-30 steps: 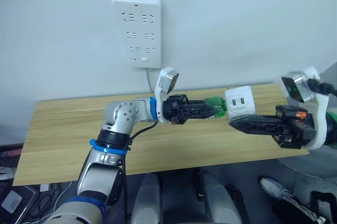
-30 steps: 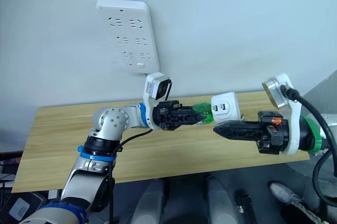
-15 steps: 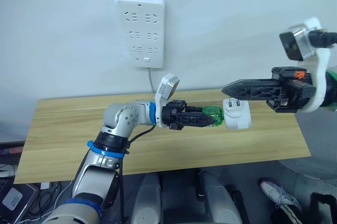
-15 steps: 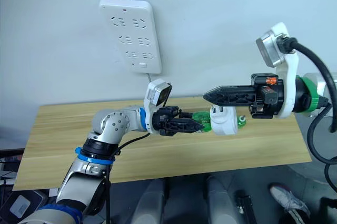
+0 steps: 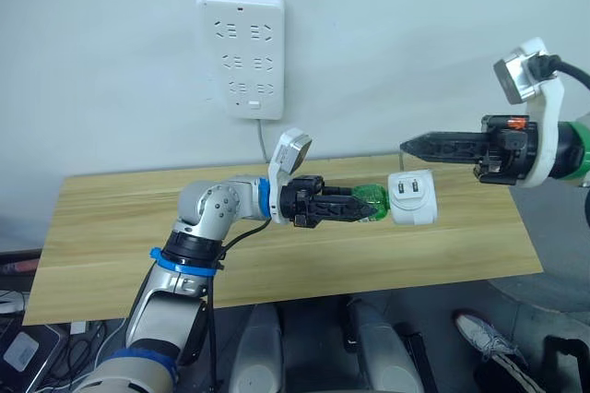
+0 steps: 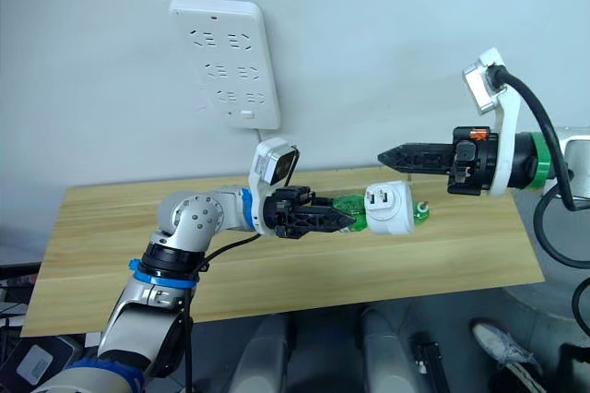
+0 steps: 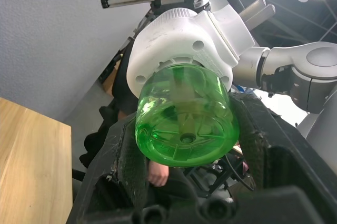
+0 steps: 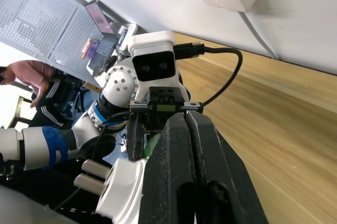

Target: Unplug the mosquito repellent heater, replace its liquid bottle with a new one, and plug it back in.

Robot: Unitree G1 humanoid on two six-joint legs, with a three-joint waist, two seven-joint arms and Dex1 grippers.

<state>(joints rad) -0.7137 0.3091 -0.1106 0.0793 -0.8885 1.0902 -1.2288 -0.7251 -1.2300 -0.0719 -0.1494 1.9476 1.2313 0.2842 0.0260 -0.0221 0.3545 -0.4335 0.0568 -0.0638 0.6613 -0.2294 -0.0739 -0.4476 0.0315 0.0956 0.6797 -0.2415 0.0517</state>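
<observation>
Left gripper (image 5: 367,208) clamps the green bottle (image 5: 372,201) of the unlabelled white heater (image 5: 411,199), held sideways above the table (image 5: 111,227); right gripper (image 5: 412,145), fingers closed and empty, hovers just above it.

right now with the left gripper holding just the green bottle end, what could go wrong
1. The left gripper grips only the green bottle; the mosquito repellent heater hangs off the bottle's far end above the table, so it may drop if their joint loosens.
2. The right gripper is shut, just above the heater and not touching it. Closing in at this angle, it could knock the plug prongs.
</observation>
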